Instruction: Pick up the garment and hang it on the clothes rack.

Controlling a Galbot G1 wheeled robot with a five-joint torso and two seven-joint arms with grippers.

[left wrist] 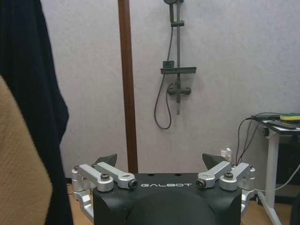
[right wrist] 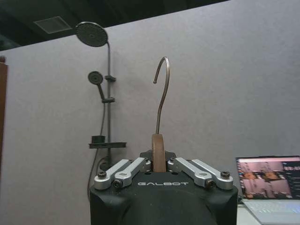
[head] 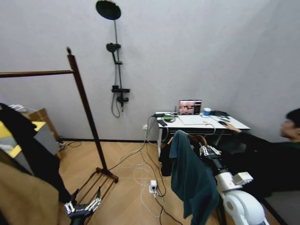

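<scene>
rack (head: 86,112) on my left | garment (head: 192,180) on hanger (right wrist: 158,157) in my right gripper (head: 206,151) | desk (head: 234,124) behind it | left gripper (head: 83,206) low by rack base

A black shower fitting (head: 115,56), with a round overhead head, a hand shower and a looping hose, was mounted on the grey wall. A white desk (head: 234,124) was set against that wall toward the right, and an open laptop (head: 190,107), a blue cup (head: 207,111) and cables were placed on it. White cables and a power strip (head: 153,186) were spread on the wooden floor, while a black garment (head: 28,145) and a tan coat (head: 23,197) were hung at the left.
</scene>
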